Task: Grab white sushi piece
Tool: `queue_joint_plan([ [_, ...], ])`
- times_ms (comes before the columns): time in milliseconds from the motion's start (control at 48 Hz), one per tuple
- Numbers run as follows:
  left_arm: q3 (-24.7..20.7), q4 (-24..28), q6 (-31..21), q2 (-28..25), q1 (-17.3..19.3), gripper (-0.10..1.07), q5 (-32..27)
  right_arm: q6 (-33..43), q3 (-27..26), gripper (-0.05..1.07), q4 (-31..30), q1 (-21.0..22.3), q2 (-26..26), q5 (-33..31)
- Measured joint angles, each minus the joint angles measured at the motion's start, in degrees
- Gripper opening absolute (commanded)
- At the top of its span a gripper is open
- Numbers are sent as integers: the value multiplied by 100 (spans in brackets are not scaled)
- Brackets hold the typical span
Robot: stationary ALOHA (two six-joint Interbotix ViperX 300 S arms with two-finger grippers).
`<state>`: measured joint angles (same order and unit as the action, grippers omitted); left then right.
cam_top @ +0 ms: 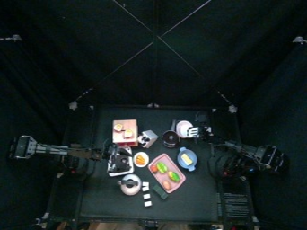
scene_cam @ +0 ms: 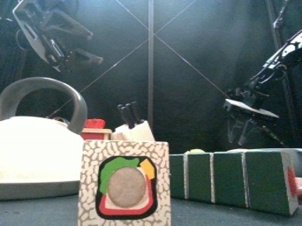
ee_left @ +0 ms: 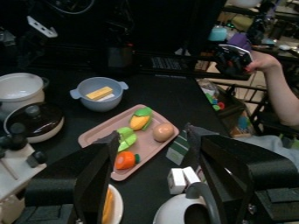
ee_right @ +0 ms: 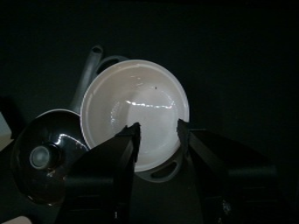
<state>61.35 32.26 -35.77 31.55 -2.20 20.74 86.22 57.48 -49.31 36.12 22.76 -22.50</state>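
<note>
The white sushi piece (scene_cam: 123, 183), with a green, red and yellow filling, stands at the table's front edge, next to several dark green pieces (scene_cam: 236, 179). It also shows in the left wrist view (ee_left: 177, 181) and in the top view (cam_top: 146, 199). My left gripper (ee_left: 156, 149) is open and empty, above the table's left part (cam_top: 120, 160), with the sushi below and ahead of it. My right gripper (ee_right: 158, 136) is open and empty over a white bowl (ee_right: 135, 98) at the back right (cam_top: 192, 135).
A pink tray (ee_left: 100, 140) holds toy vegetables. A blue bowl (ee_left: 98, 92) is beyond it. A white kettle (scene_cam: 35, 150) stands at the front left. A red box (cam_top: 125, 130) is at the back. A person's hand (ee_left: 263, 61) shows past the curtain.
</note>
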Motion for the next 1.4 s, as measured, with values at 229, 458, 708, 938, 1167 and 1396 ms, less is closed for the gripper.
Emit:
queue_joint_plan([
  [229, -668, -18, 18, -835, -765, 96, -1450, 0, 26, 78, 9, 0, -9, -9],
  [458, -1415, -18, 18, -1679, -1283, 96, -2804, 0, 44, 78, 44, 0, -18, -9],
  [708, -2065, -26, 26, -2443, -1556, 96, -2997, 0, 53, 78, 70, 0, -26, 0],
  [938, -2470, -44, 18, -2962, -1564, 96, -3437, 0, 79, 78, 70, 0, -26, 0],
  [1167, -2839, -220, 26, -3322, -1582, 96, -3999, 0, 79, 78, 62, -9, -26, -9],
  [1396, -3023, -272, 26, -3639, -1723, 96, -4175, 0, 79, 78, 70, 0, -26, 0],
])
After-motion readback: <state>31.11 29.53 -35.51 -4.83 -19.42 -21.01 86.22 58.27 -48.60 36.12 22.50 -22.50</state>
